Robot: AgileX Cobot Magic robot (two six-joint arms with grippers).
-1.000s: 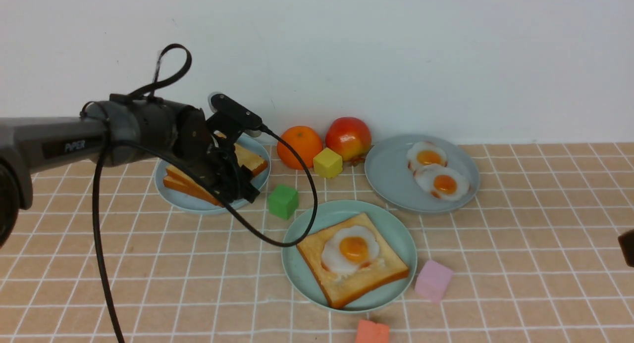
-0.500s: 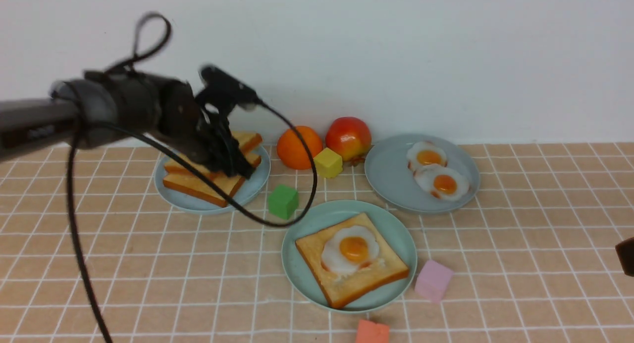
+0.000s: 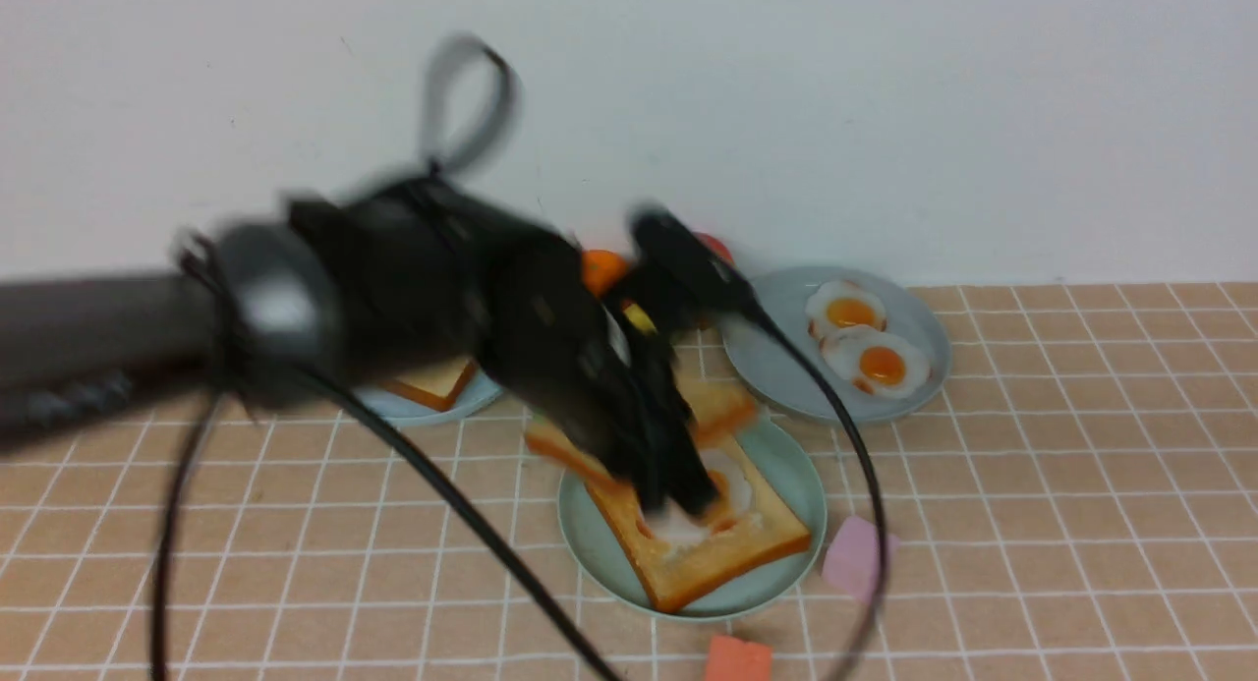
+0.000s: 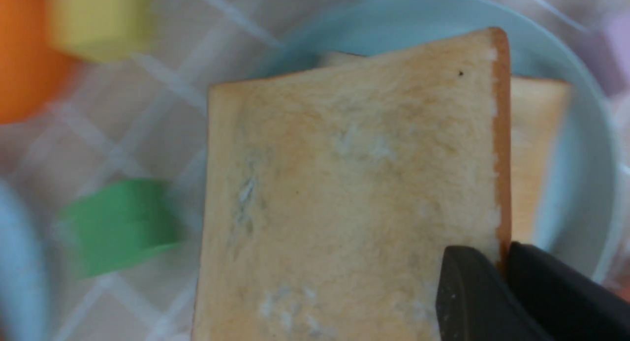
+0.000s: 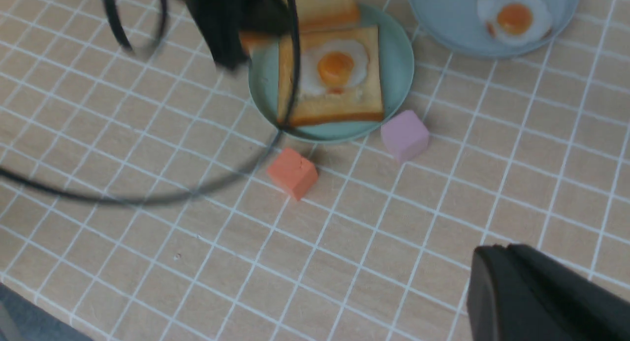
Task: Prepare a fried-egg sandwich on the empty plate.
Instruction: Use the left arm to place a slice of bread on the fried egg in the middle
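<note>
- Our left gripper (image 4: 503, 260) pinches a toast slice (image 4: 344, 193) by one crust edge, with a black finger on each face
- In the front view, we see this held slice tilted above the mint-green plate (image 3: 590, 534)
- The blurred left arm (image 3: 413, 298) hides part of the slice, so we cannot tell whether it touches what lies beneath
- On the mint-green plate a second toast slice (image 3: 727, 558) lies flat, with the fried egg (image 5: 334, 68) on top of it, yolk up
- From the left wrist, the held slice covers most of the plate, and only a strip of the lower toast shows beyond its crust
- Our right gripper (image 5: 504, 252) hangs over the bare tiled table (image 5: 393, 223), well apart from the plate; its fingers look pressed together with nothing between them
- A pink cube (image 5: 404, 134) sits just beside the plate's rim, and an orange-red cube (image 5: 293, 172) is near it
- Behind the mint-green plate, a grey-blue plate (image 3: 786, 367) carries two eggs (image 3: 880, 365)
- To the left, a pale blue plate (image 3: 482, 398) holds more toast (image 3: 432, 386), mostly hidden by the arm
- A green cube (image 4: 120, 223), a yellow cube (image 4: 98, 21) and an orange (image 4: 24, 60) show blurred in the left wrist view
</note>
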